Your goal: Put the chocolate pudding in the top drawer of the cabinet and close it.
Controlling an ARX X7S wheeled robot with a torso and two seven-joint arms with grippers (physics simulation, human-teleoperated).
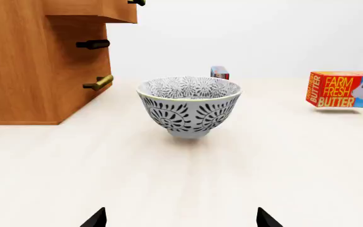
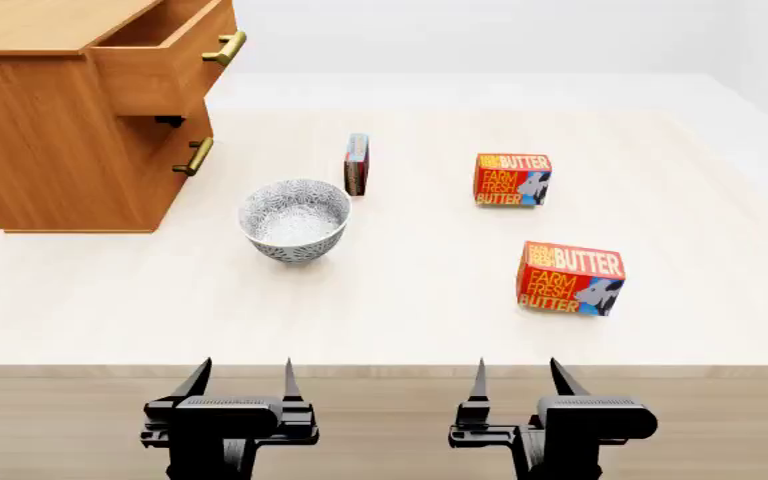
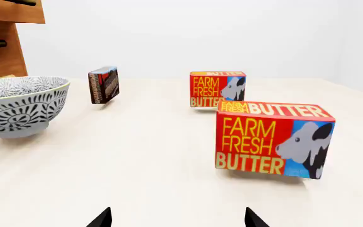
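- The pudding (image 2: 356,164) stands upright on its edge on the table (image 2: 398,310), just beyond the bowl (image 2: 296,220) and well apart from the cabinet (image 2: 57,140); the left wrist view shows only its top (image 1: 219,72) over the bowl's rim, and the right wrist view shows its dark face (image 3: 104,84).
- The top drawer (image 2: 171,55) is pulled out, with its brass handle (image 2: 224,48) facing the table; what shows of its inside looks bare, though the floor of it is hidden.
- The lower drawer (image 2: 177,155) sits flush in the cabinet, its handle (image 2: 196,156) just below a dark knob (image 1: 93,44).
- The bowl stands upright between the cabinet and the pudding; its patterned inside (image 1: 188,88) holds nothing that can be seen.
- Two butter boxes stand on the table's right half: the far butter (image 2: 512,179) is level with the pudding, and the near butter (image 2: 570,277) is closer to the robot.
- The left gripper (image 2: 241,385) hovers at the table's near edge, pointing forward at the bowl, jaws spread wide and holding nothing.
- The right gripper (image 2: 516,383) hovers beside it at the same edge, facing the near butter, jaws likewise wide apart and bare.
- Both grippers are well apart from every object.
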